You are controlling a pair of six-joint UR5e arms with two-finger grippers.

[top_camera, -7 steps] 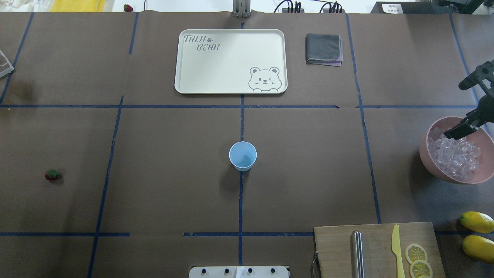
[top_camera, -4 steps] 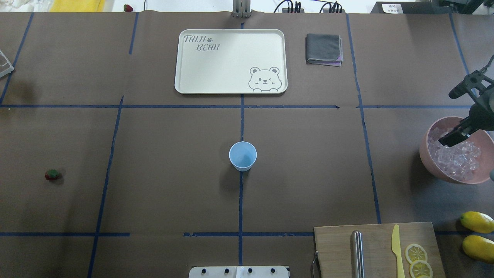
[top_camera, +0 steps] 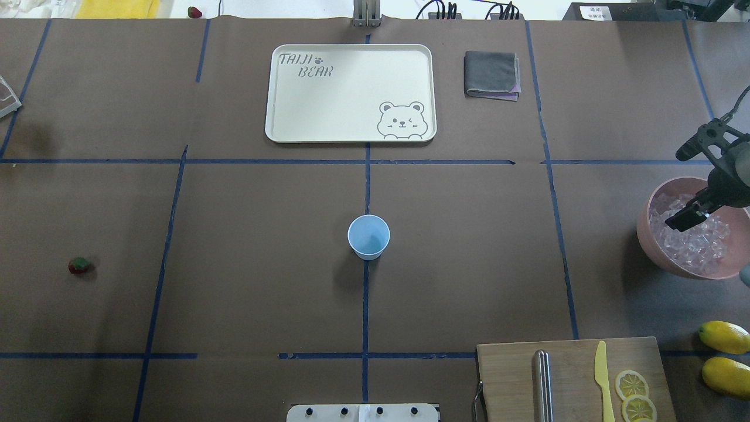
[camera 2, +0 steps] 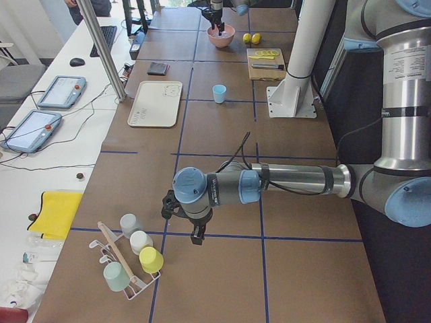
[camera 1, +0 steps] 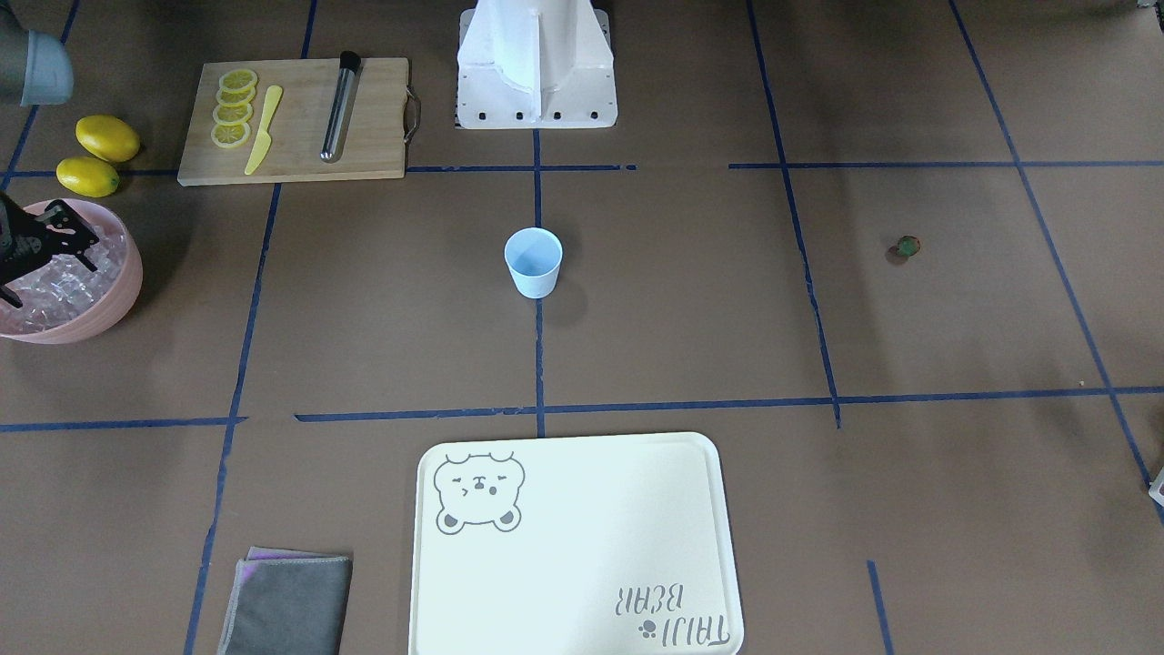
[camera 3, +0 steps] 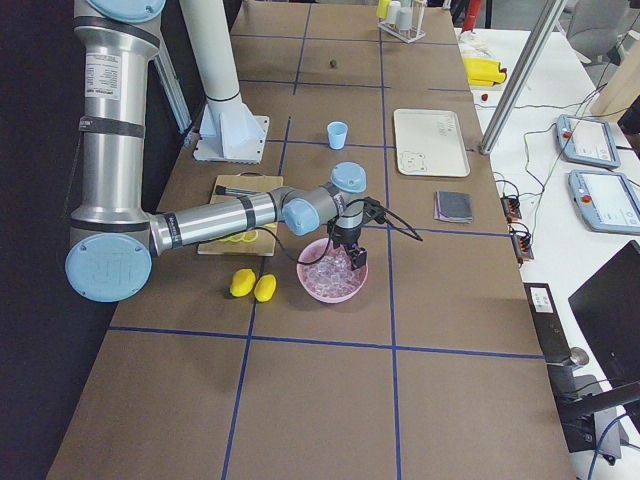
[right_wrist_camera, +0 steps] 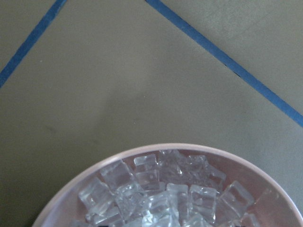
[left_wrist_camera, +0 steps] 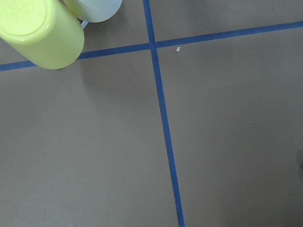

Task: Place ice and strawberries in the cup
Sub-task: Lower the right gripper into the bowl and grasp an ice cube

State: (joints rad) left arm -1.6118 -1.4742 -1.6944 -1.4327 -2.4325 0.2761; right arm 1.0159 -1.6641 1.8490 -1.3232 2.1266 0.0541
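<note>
- Right tool (top_camera: pixel 675 189) has slid further in over the pink bowl (top_camera: pixel 646 234) since a second ago. Jaws wide apart, lower finger dipping toward the ice (top_camera: pixel 697 243), nothing gripped.
- Left tool (camera 2: pixel 196 234): far left by the cup rack (camera 2: pixel 128 259); jaws wide apart.
- Strawberry (top_camera: pixel 79 265): on the table (top_camera: pixel 234 234), left, well apart from the cup.
- Cup (top_camera: pixel 368 236): centre, upright, empty.
- Looks like the ice pick is starting; both items still to go.

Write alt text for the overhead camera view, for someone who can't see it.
The right claw hangs open over a pink bowl of ice at the view's right edge. An empty light blue cup stands at the centre, and a strawberry lies far to the left.
</note>
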